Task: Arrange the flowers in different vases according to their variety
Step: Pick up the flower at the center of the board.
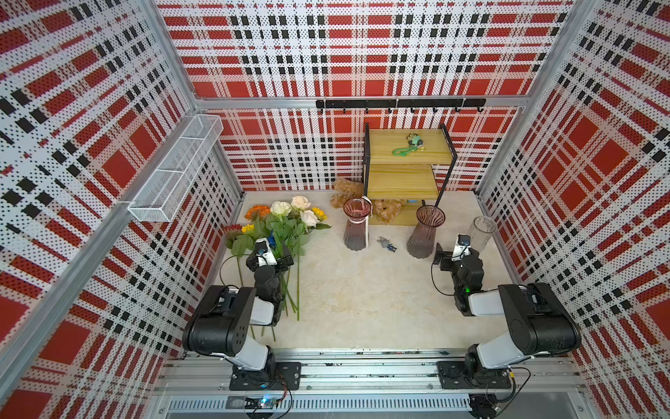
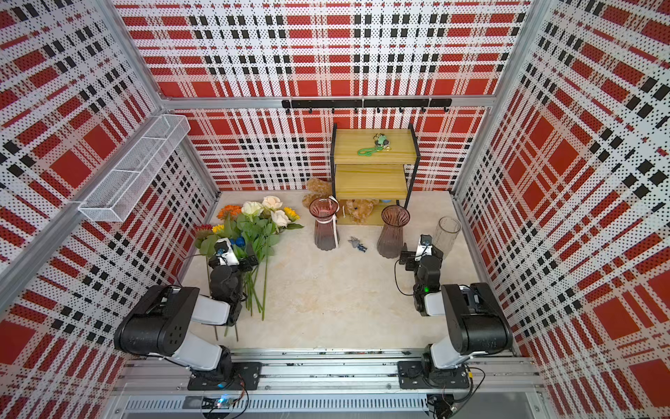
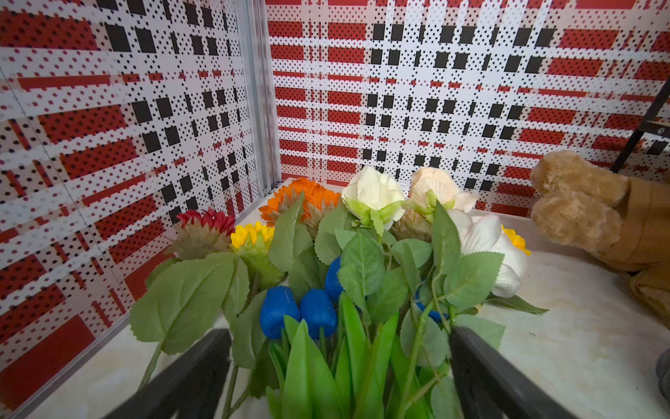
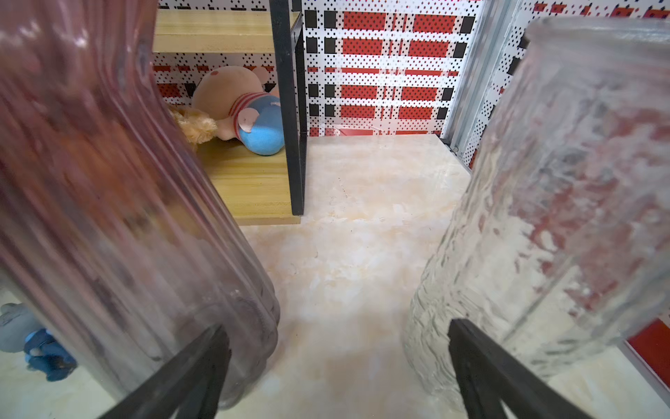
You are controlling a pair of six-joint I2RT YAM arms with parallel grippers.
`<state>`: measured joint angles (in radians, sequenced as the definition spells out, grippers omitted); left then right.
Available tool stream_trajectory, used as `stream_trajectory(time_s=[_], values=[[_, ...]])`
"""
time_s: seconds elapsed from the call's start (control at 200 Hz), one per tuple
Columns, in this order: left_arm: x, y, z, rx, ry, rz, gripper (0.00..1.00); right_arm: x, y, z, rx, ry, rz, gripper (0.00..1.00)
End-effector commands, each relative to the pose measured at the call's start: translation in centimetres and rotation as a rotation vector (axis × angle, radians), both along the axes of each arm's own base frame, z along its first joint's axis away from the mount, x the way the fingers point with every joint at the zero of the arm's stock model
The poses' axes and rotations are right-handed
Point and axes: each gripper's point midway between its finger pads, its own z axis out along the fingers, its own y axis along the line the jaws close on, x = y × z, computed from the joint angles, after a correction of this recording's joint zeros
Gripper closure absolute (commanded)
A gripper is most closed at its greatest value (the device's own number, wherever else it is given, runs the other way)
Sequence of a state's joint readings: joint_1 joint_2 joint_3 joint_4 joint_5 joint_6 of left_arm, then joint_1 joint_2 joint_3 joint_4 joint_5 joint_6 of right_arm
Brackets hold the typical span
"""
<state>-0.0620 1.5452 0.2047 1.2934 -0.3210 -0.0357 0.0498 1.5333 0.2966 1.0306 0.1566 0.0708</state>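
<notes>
The flowers [image 1: 286, 221] lie in one mixed bunch on the table's left back area, heads toward the back wall. Cream-white roses [image 3: 373, 192], blue tulips [image 3: 297, 312] and orange, red and yellow sunflowers [image 3: 301, 196] show in the left wrist view. My left gripper [image 3: 339, 335] is open, one finger on each side of the green stems and leaves. Two purple vases [image 1: 357, 228] [image 1: 426, 232] and a clear vase [image 1: 481, 234] stand upright and empty. My right gripper [image 4: 339, 330] is open over bare table, between a purple vase [image 4: 108, 199] and the clear vase [image 4: 562, 199].
A three-tier wooden shelf [image 1: 406, 170] stands at the back with a green keychain [image 1: 406, 145] on top. Brown plush toys [image 1: 348, 192] lie beside it and on its bottom board. A small grey-blue figure [image 1: 387, 245] lies between the purple vases. A white wire basket [image 1: 177, 167] hangs on the left wall.
</notes>
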Motion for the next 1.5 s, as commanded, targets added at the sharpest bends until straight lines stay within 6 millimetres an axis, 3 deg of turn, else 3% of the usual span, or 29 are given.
stream_trajectory(time_s=[0.0, 0.666, 0.747, 0.827, 0.917, 1.032, 1.107, 1.223, 1.373, 1.498], values=[[0.5, 0.2, 1.1, 0.008, -0.036, 0.000, 0.01, 0.5, -0.3, 0.9, -0.001, -0.031, -0.005, 0.00], [0.7, 0.2, 1.0, -0.002, -0.033, -0.019, 0.01, 0.5, -0.4, 1.1, -0.004, -0.035, -0.016, 0.00], [0.7, 0.2, 1.0, -0.001, -0.031, -0.018, 0.01, 1.1, -0.4, 1.9, -0.005, 0.026, -0.015, 0.00], [0.7, 0.2, 1.0, -0.002, -0.033, -0.017, 0.01, 1.0, -0.3, 4.2, 0.000, 0.026, -0.027, 0.00], [0.7, 0.2, 1.0, -0.001, -0.031, -0.018, 0.01, 0.2, 0.9, 6.9, -0.018, 0.018, -0.037, 0.00], [0.7, 0.2, 1.0, 0.000, -0.030, -0.017, 0.01, -1.1, 4.2, 9.9, -0.033, 0.045, 0.005, 0.00], [0.6, 0.2, 1.0, 0.005, -0.030, -0.003, 0.01, -1.6, 6.7, 11.0, 0.001, 0.105, 0.049, 0.00], [0.5, 0.2, 1.0, 0.009, -0.031, 0.003, 0.01, -2.5, 9.5, 10.9, 0.034, 0.195, 0.074, 0.00], [0.4, 0.2, 1.1, 0.010, -0.033, 0.011, 0.01, -3.3, 9.7, 10.7, 0.113, 0.155, 0.071, 0.00], [0.8, 0.3, 2.6, 0.017, -0.031, 0.043, 0.01, -3.3, 9.7, 11.4, 0.106, 0.173, 0.071, 0.00]])
